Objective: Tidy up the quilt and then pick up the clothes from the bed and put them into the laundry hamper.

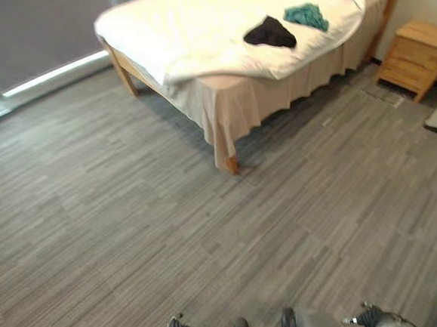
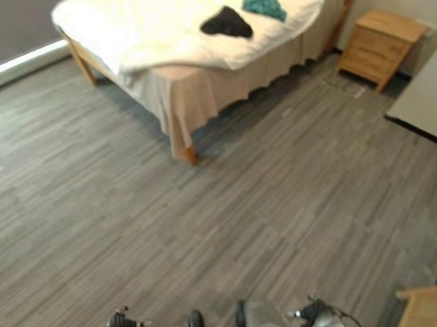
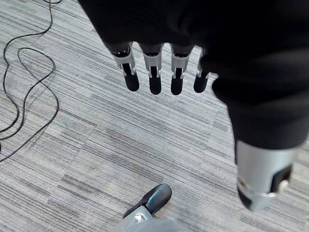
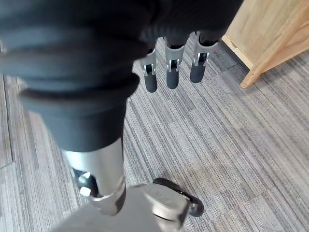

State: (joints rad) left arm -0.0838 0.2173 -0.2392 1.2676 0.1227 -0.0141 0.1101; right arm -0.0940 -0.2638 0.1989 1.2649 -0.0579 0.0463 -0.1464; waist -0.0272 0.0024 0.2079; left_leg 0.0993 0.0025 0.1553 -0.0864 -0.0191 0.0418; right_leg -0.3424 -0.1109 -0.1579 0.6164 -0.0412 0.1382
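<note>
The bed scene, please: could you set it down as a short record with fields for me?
bed: wooden frame, far across the grey floor
quilt: white, rumpled, draped over the near corner
clothes: black garment and teal garment side by side on the quilt
nightstand: wooden, beside the bed
left hand: open, holding nothing
right hand: open, holding nothing
</note>
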